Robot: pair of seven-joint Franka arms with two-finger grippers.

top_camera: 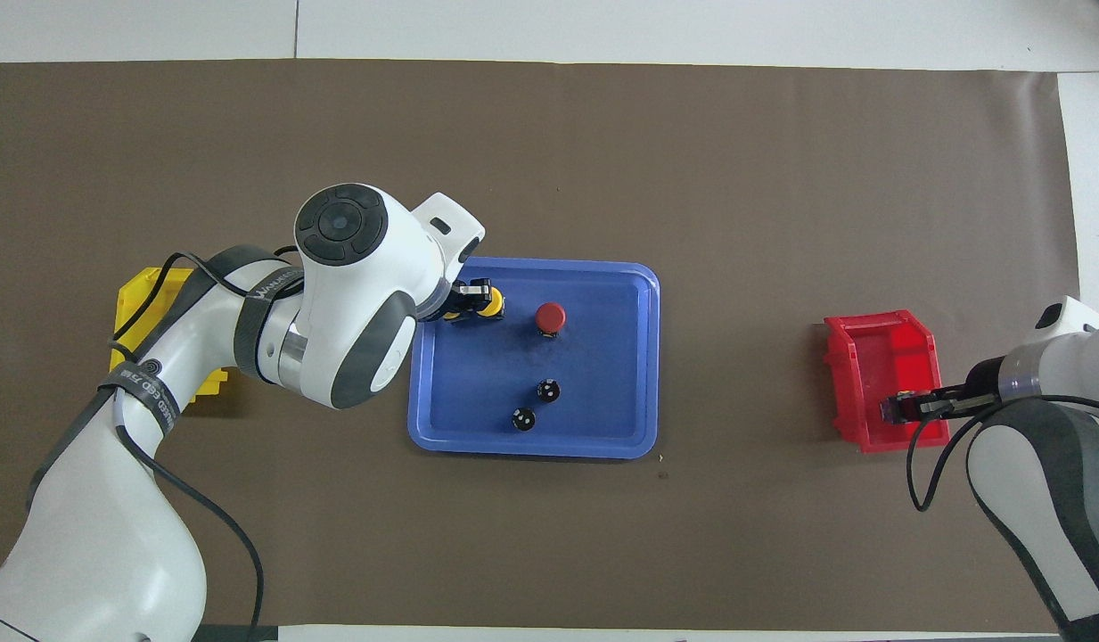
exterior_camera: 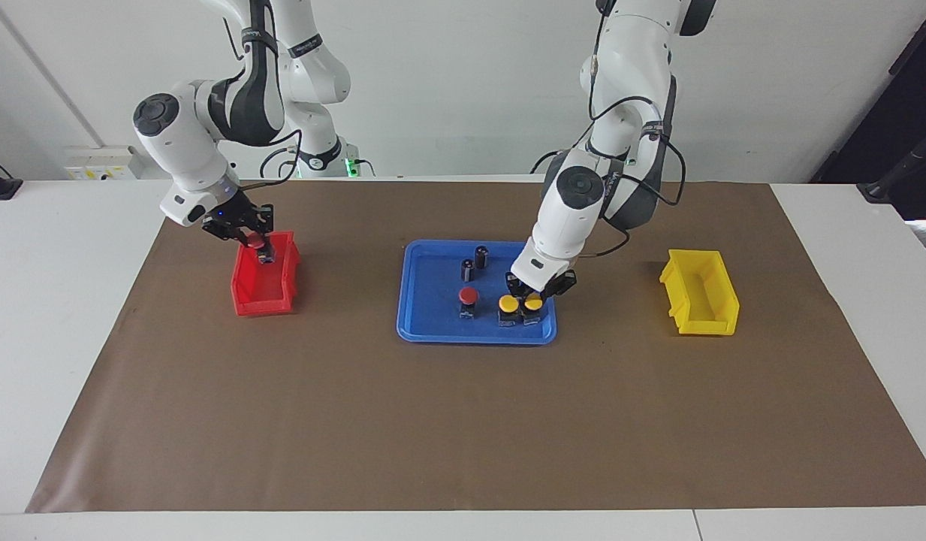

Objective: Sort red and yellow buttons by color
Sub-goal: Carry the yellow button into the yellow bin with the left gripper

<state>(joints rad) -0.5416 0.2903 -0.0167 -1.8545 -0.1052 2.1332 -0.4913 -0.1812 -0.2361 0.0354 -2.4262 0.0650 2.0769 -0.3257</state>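
My right gripper (exterior_camera: 257, 242) is shut on a red button (exterior_camera: 259, 243) and holds it over the red bin (exterior_camera: 245, 297), at the rim nearer the robots; it also shows in the overhead view (top_camera: 898, 409). A second red button (exterior_camera: 469, 295) (top_camera: 550, 316) stands in the blue tray (exterior_camera: 432, 327). Two yellow buttons (exterior_camera: 508, 303) (exterior_camera: 534, 302) stand side by side at the tray's corner toward the left arm's end. My left gripper (exterior_camera: 540, 290) is shut on one of them. In the overhead view one yellow button (top_camera: 489, 307) shows; the arm mostly hides the other.
Two dark metallic cylinders (exterior_camera: 481, 255) (exterior_camera: 468, 269) stand in the tray nearer the robots than the buttons. A yellow bin (exterior_camera: 699, 293) sits toward the left arm's end; in the overhead view the left arm partly covers the bin (top_camera: 143, 299). Brown paper (exterior_camera: 463, 421) covers the table.
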